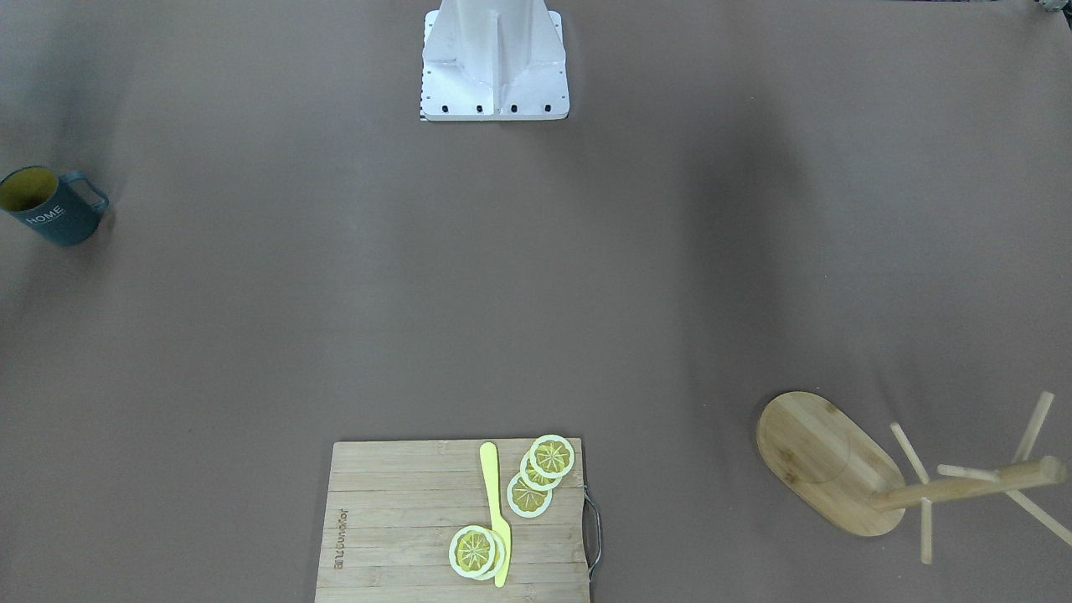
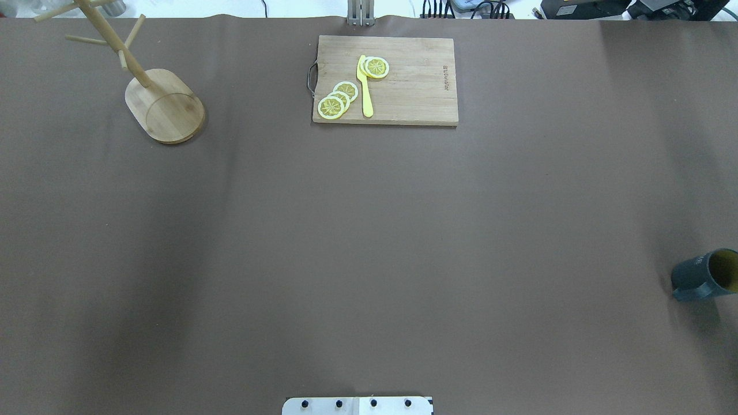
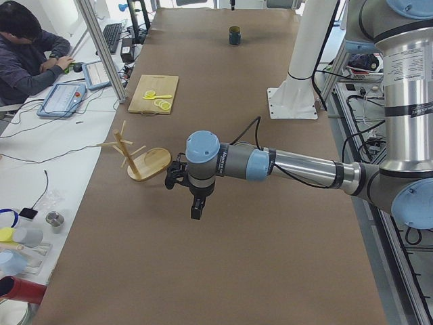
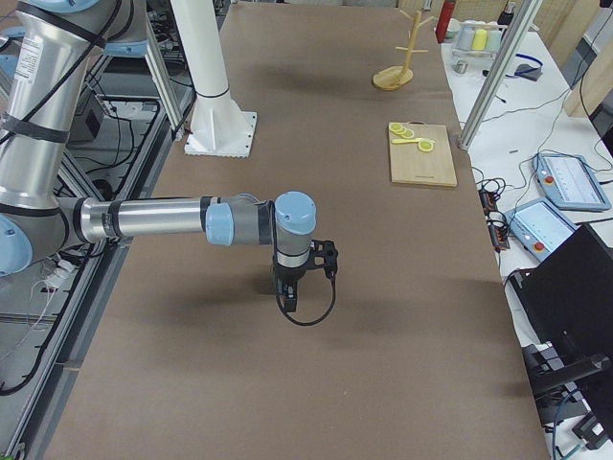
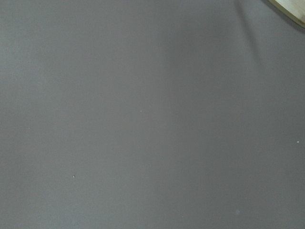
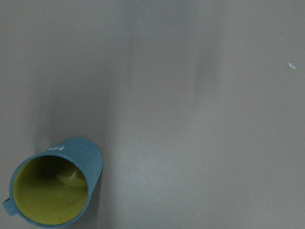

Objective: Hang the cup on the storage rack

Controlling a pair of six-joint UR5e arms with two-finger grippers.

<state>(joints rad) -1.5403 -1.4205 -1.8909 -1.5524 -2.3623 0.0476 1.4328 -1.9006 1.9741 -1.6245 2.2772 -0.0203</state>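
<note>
The cup, dark blue-grey with a yellow inside and "HOME" on its side, stands upright on the table at the robot's far right; it also shows in the overhead view and at the lower left of the right wrist view. The storage rack, a bamboo mug tree on an oval base, stands at the robot's far left. My left gripper hangs above the table near the rack's base. My right gripper hangs above the table near the cup. I cannot tell whether either is open or shut.
A bamboo cutting board with lemon slices and a yellow knife lies at the far middle edge. The white robot pedestal stands at the near edge. An operator sits beside the table.
</note>
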